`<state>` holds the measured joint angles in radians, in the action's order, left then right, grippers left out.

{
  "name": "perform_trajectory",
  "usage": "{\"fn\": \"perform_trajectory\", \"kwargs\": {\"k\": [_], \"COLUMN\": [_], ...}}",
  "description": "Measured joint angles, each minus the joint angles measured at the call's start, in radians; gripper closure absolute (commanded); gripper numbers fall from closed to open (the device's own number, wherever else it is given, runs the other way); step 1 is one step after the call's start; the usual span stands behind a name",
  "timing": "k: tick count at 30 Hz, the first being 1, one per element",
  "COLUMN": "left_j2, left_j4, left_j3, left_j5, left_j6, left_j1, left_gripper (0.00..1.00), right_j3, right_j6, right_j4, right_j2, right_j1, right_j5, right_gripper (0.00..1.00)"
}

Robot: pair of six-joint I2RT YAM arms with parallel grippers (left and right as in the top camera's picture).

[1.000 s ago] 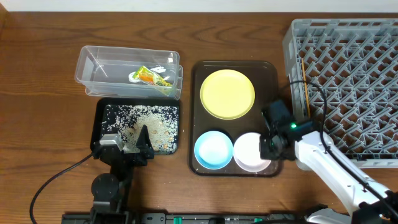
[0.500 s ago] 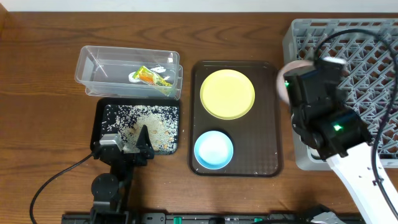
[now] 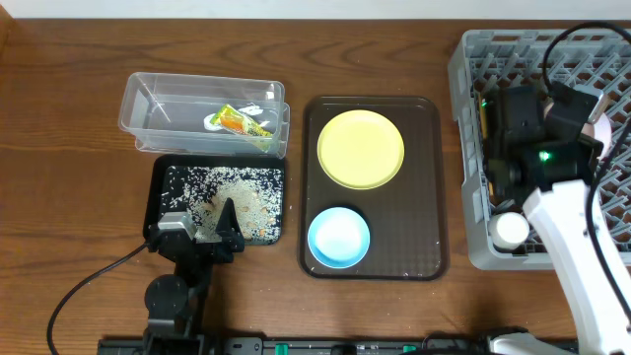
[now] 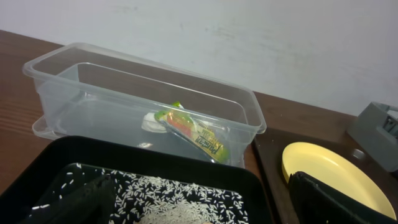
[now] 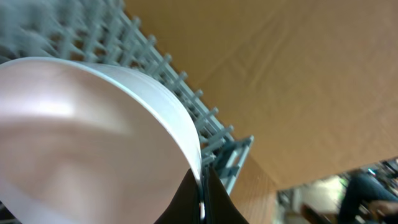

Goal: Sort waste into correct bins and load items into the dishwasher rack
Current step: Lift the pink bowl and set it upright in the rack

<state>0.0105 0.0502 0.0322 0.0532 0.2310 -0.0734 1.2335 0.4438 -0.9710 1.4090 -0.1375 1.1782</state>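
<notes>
My right gripper [image 3: 589,122] is shut on the rim of the pinkish-white bowl [image 3: 604,129] and holds it tilted on edge over the grey dishwasher rack [image 3: 552,59]. In the right wrist view the fingers [image 5: 201,194] pinch the bowl's rim [image 5: 93,137] above the rack's lattice [image 5: 186,87]. The yellow plate [image 3: 361,148] and blue bowl [image 3: 339,238] sit on the brown tray [image 3: 424,217]. The wrapper [image 3: 237,121] lies in the clear tub [image 3: 138,99]. Rice [image 3: 232,192] covers the black tray [image 3: 156,192]. My left gripper [image 3: 202,232] is open and empty over that tray's near edge.
In the left wrist view the tub [image 4: 124,93] with the wrapper [image 4: 193,130] stands behind the black tray [image 4: 155,165], and the plate [image 4: 323,171] is to the right. A thin wooden stick [image 3: 484,118] shows at the rack's left edge. The right arm's cable loops over the rack.
My right gripper lifted the pinkish-white bowl off the brown tray and carried it right, over the rack. The left arm has not moved.
</notes>
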Motion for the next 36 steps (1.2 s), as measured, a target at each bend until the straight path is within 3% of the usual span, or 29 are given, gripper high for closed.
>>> {"fn": "perform_trajectory", "kwargs": {"k": [8,18,24,30,36], "left_j2": [0.0,0.0,0.0,0.0,0.0], "left_j4": [0.0,0.0,0.0,0.0,0.0], "left_j3": [0.0,0.0,0.0,0.0,0.0], "left_j5": [0.0,0.0,0.0,0.0,0.0], "left_j6": [0.0,0.0,0.0,0.0,0.0], "left_j1": [0.0,0.0,0.0,0.0,0.0], "left_gripper": [0.09,0.09,0.09,0.09,0.09], "right_j3": [-0.001,-0.002,-0.002,-0.002,-0.005], "right_j6": [0.0,0.0,0.022,0.08,0.119], "right_j4": [0.003,-0.052,-0.105,-0.181,-0.197], "right_j2": [0.179,0.254,0.259,0.262,0.243], "right_j1": [0.094,-0.023,-0.063,-0.102,-0.179], "right_j5": [-0.115,-0.123,-0.124,-0.157,-0.203], "right_gripper": [0.99,0.99,0.94,0.81,0.56]}}
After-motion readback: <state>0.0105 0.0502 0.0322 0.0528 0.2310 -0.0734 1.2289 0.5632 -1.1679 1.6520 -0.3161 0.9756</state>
